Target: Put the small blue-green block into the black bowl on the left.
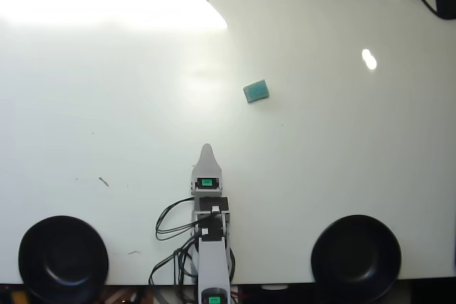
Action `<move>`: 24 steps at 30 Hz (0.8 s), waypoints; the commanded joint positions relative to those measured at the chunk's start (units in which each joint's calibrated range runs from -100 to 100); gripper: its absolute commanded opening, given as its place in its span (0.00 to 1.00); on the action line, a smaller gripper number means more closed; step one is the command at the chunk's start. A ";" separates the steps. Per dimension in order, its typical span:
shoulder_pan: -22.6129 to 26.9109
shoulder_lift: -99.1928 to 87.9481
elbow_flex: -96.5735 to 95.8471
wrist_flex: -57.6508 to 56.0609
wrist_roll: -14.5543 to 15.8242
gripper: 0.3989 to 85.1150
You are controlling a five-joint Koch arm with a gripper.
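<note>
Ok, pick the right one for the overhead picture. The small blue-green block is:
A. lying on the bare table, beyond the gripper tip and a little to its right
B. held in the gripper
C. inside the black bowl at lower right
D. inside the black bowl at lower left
A: the block lies alone on the white table, clear of the gripper and far from both the left bowl and the right bowl.

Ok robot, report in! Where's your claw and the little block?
Claw empty, pointing up the table in the overhead view; open or shut, can't tell. Blue-green block loose, ahead and right. Left black bowl empty. Path clear.
</note>
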 commanded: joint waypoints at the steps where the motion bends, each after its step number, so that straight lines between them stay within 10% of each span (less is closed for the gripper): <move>1: 0.10 -0.16 -1.66 -0.08 0.00 0.57; 24: -0.05 -0.16 -1.66 -0.16 -0.05 0.56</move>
